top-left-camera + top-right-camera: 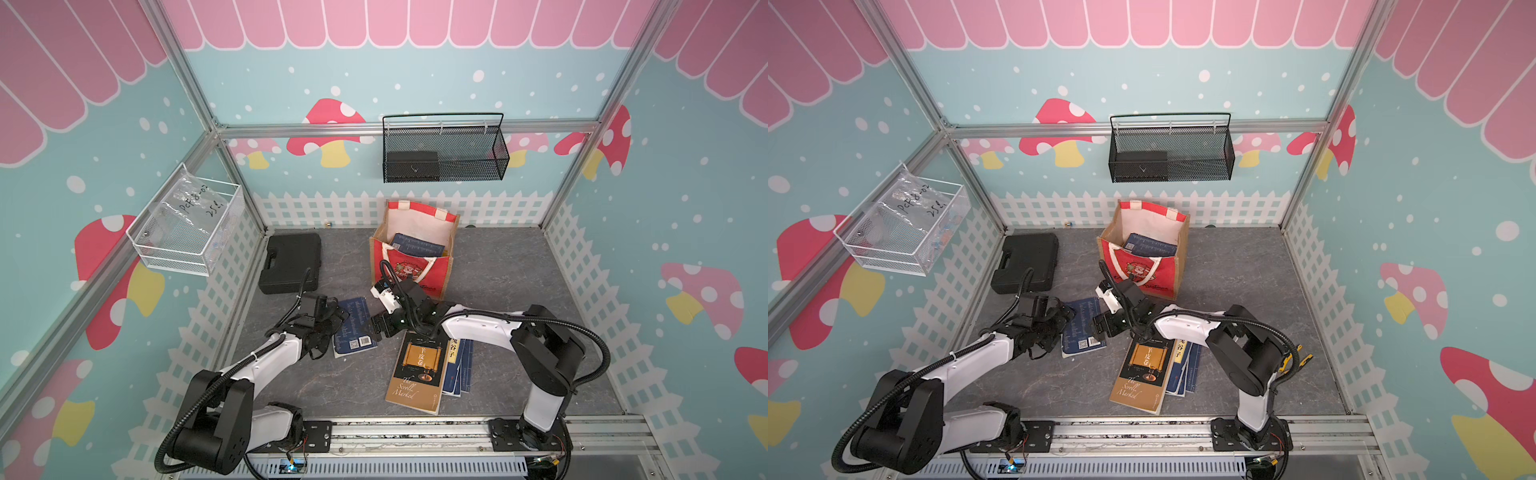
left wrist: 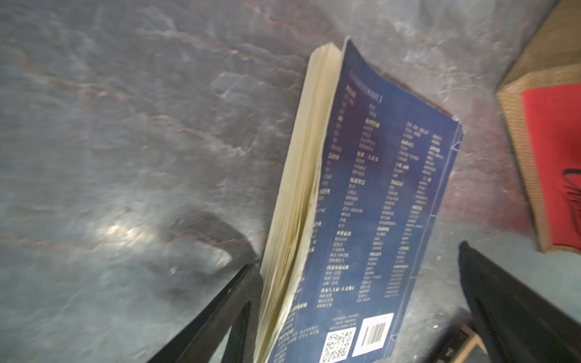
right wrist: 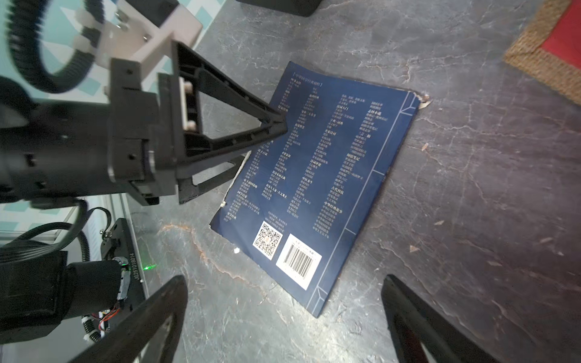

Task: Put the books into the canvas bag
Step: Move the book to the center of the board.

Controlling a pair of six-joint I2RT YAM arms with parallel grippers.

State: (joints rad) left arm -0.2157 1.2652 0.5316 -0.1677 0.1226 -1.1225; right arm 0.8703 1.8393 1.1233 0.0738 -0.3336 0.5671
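Lying back cover up below and left of frame centre in both top views: dark blue book [image 1: 357,328], white QR code and barcode, cream page edge. Over it left tool [image 3: 264,143], jaws wide, one finger above cover, other at page edge. Beside, right tool [image 3: 284,279] wide too, holding nothing. Just behind: canvas bag [image 1: 436,274], red front, tan sides, white lining, blue books [image 1: 417,246] inside. Lower right of centre: black-and-tan book [image 1: 415,382] atop blue pile [image 1: 461,370] on table [image 1: 519,291].
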